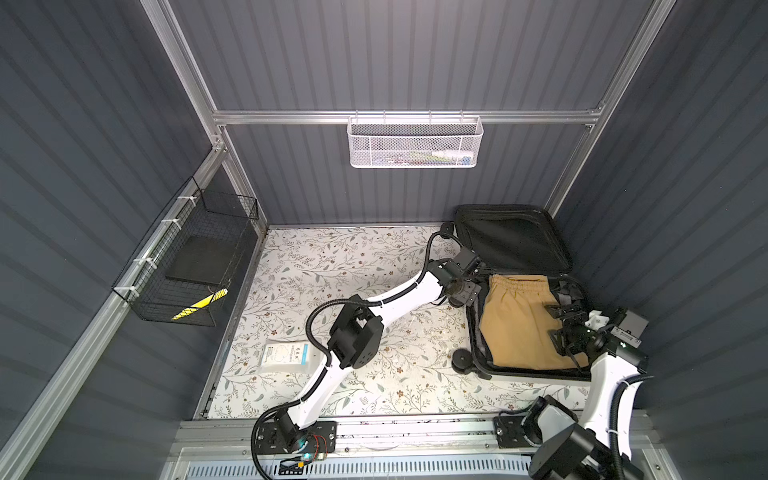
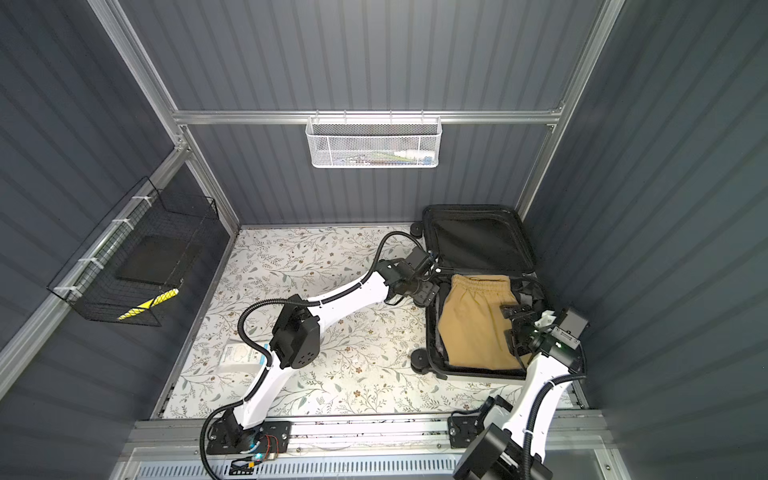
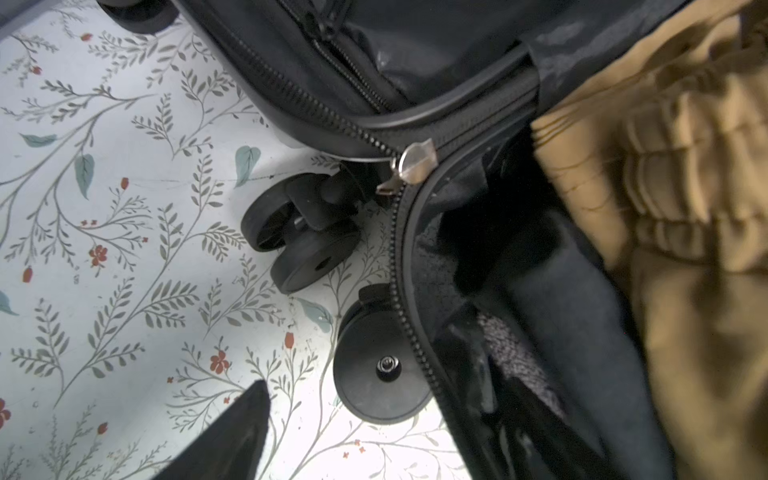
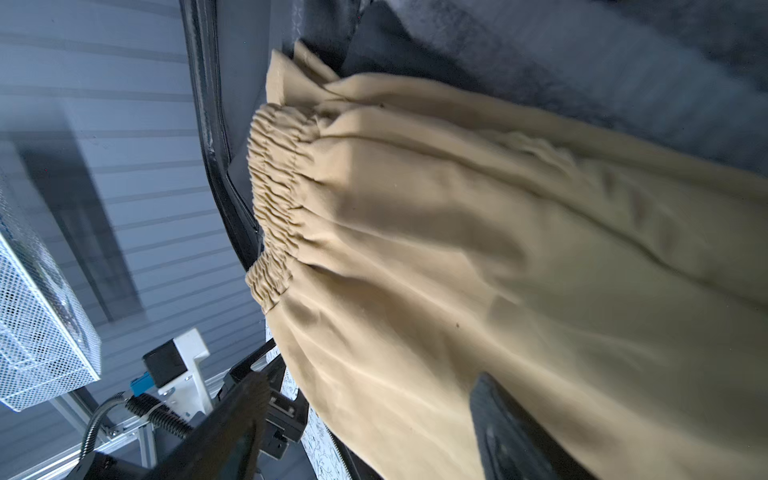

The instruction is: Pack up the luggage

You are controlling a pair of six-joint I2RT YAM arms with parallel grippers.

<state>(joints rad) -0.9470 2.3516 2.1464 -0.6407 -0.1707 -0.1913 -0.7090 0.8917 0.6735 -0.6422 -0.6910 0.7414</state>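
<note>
The small white hard-shell suitcase with black fabric lining (image 1: pixel 511 241) is laid open beneath both grippers. The left gripper (image 1: pixel 470 293) is spread above its zipper edge, and the right gripper (image 1: pixel 559 323) is spread over folded tan cloth shorts (image 1: pixel 515 324).

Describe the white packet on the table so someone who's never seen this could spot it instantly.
Start with the floral table, then go to its front left, away from the open luggage at the right. There, beside the left arm's black elbow, lies the white packet: flat, printed, with a blue edge, the only small item lying on the table itself.
</note>
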